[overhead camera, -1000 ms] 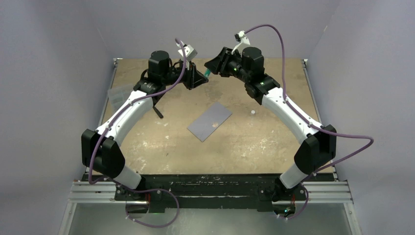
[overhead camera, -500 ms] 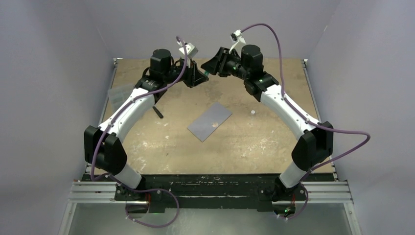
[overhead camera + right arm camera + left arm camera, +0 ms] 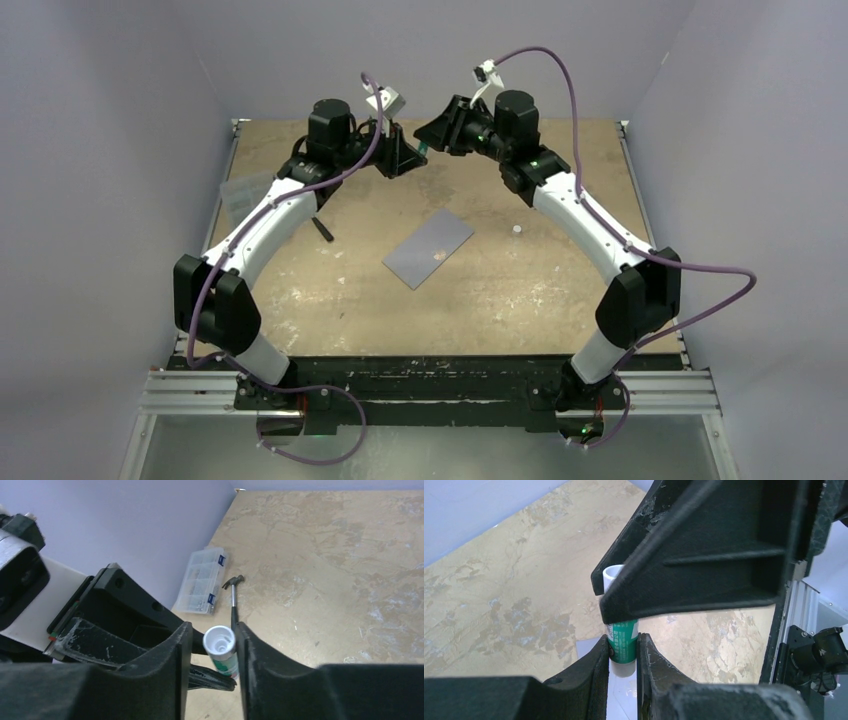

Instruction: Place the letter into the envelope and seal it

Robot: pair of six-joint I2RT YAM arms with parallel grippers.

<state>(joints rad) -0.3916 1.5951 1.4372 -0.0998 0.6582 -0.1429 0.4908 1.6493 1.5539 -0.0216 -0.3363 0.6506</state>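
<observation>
The left gripper (image 3: 624, 641) is nearly closed and clamps a glue stick (image 3: 623, 650) across its green-labelled middle. Both matte black fingers (image 3: 596, 667) press flat against the tube's sides. The stick is a smooth round plastic tube, white at both ends, with a glossy green band printed in white. It is held up in the air over the far part of the table (image 3: 500, 290), between the two wrists. The right gripper (image 3: 212, 630) meets it from the other side, with its jaws partway apart on either side of the tube's white, ringed end. One finger looks to touch the rim, and a dark sliver shows beside the other. Whether those pads really squeeze the tube cannot be told. The fingers of both grippers are broad, ribbed black wedges, scuffed and flecked with pale dust along their edges. The envelope (image 3: 428, 248) lies flat near the middle of the table, well apart from both grippers. It is a thin grey-blue rectangle set on a diagonal, with a small pale mark on its face. The tabletop is a worn tan board, mottled with lighter and greyer patches. A clear, ribbed plastic box (image 3: 202, 580) with small blue clasps sits at the left edge against the lilac wall. A little hammer (image 3: 233, 597) with a dark head and slim metal handle lies just beside the box. A tiny white round thing (image 3: 516, 229) rests on the board to the right of the envelope.
</observation>
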